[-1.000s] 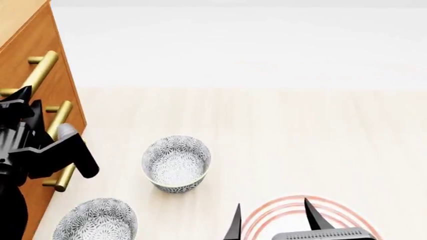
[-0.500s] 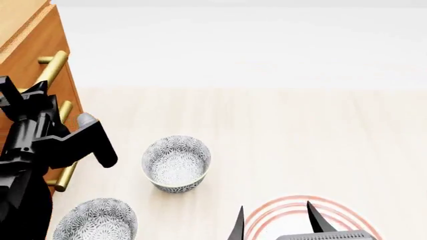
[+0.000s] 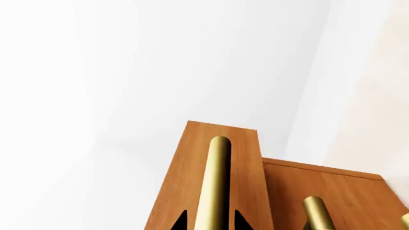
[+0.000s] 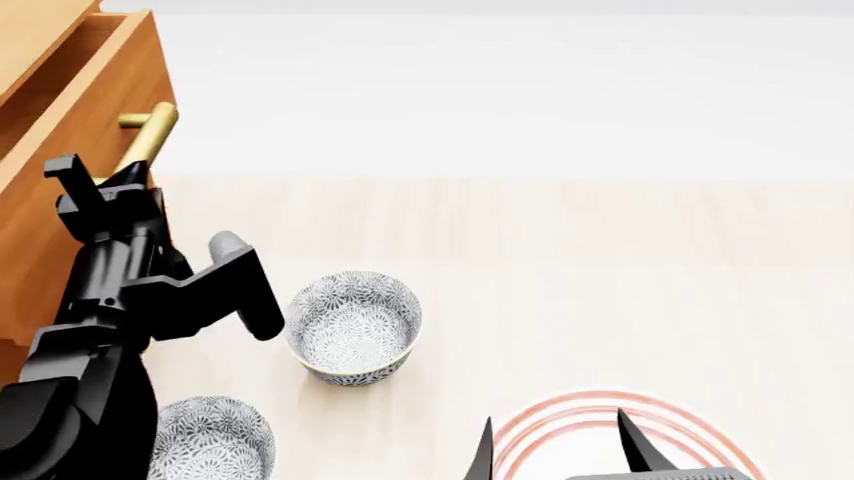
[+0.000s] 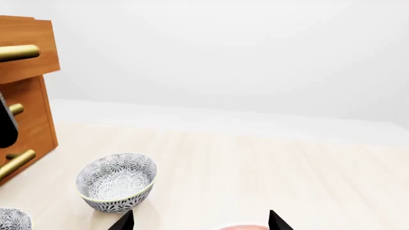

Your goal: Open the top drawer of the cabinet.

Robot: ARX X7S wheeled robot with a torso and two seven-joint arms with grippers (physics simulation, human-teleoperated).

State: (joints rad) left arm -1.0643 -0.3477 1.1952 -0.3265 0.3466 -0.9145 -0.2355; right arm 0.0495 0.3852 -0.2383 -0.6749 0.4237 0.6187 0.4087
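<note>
At ten o'clock in the head view, the cabinet (image 4: 40, 250) stands with its top drawer (image 4: 74, 110) projecting beyond the fronts below. Left gripper (image 3: 211, 221) has its jaws narrow, clamped on the brass bar handle (image 3: 215, 182). Right gripper (image 4: 558, 450) hangs at six o'clock, jaws wide, holding nothing. Two patterned bowls (image 4: 352, 326) sit on the counter (image 4: 601, 280).

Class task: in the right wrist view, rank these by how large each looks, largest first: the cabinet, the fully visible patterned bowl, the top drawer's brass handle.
1. The cabinet, though cut off by the frame edge.
2. The patterned bowl, which sits nearer the camera, so its apparent size is inflated.
3. The top drawer's handle, only partly in view.
</note>
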